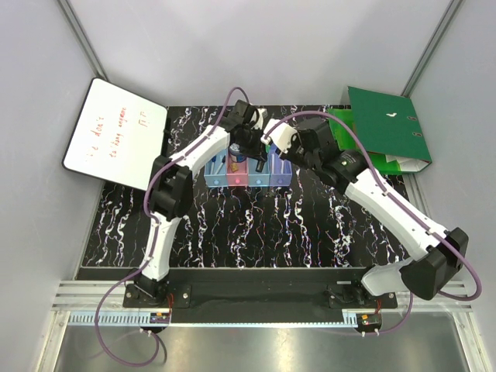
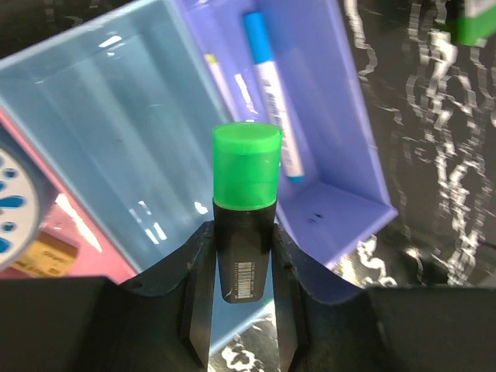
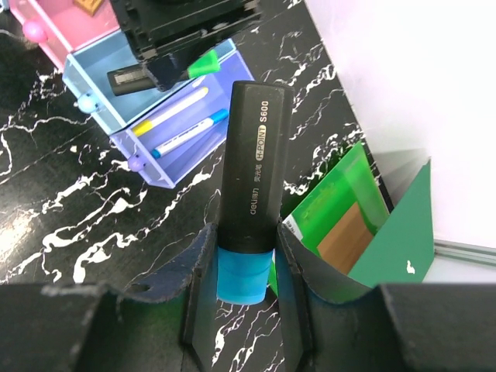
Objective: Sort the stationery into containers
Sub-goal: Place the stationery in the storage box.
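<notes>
left gripper (image 2: 242,232) grips green-capped marker (image 2: 246,178), cap pointing out | blue bin (image 2: 116,132) just beyond cap | right gripper (image 3: 246,232) grips blue-capped marker (image 3: 252,155)

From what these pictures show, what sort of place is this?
Probably a robot test cell, not a real office: a left arm and a right arm bolted at the edge of a marbled table, plain grey walls closing it in, and staged props, the bins, binder and whiteboard.
</notes>
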Robot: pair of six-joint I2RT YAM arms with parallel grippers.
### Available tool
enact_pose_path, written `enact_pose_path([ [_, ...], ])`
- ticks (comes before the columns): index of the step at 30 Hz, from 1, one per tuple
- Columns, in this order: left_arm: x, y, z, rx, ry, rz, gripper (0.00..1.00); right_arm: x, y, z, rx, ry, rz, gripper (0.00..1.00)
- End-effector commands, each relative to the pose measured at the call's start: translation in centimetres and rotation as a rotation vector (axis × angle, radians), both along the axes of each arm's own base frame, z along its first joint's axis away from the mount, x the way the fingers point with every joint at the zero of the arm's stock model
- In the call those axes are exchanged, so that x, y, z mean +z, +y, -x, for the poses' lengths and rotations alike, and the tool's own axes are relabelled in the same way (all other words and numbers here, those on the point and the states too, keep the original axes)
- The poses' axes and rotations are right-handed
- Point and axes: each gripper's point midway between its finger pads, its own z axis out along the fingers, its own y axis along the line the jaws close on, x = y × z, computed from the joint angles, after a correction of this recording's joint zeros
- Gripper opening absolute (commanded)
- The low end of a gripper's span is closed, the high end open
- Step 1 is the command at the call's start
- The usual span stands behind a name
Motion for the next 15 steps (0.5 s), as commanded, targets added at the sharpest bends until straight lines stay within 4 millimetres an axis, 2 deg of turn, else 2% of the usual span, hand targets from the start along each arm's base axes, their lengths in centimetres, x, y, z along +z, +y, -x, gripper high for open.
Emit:
enact_pose_path([
  [1,1.1,0.4,-2.3,0.058,-0.075,-0.011,0.0,4.4,-0.2,-0.1,-0.021,-0.102,-0.089,0.01],
  [5,0.3,0.4,-2.5,0.063,-0.069,-0.019,0.0,4.5,-0.3,0.2,-0.021,-0.1,-0.099,0.01],
  [7,-0.3,0.5,-2.7,0.064,-0.065,-0.029,0.04,4.6,-0.4,0.3,-0.021,-0.103,-0.101,0.01],
  [8,-0.3,0.5,-2.7,0.064,-0.066,-0.031,0.12,4.6,-0.4,0.3,-0.021,-0.103,-0.101,0.01],
  [9,-0.5,0.4,-2.7,0.06,-0.065,-0.032,0.14,4.7,-0.4,0.3,-0.021,-0.105,-0.103,0.01],
  [15,-1.5,0.4,-3.0,0.051,-0.064,-0.045,0.21,4.9,-0.3,0.3,-0.021,-0.105,-0.116,0.01],
])
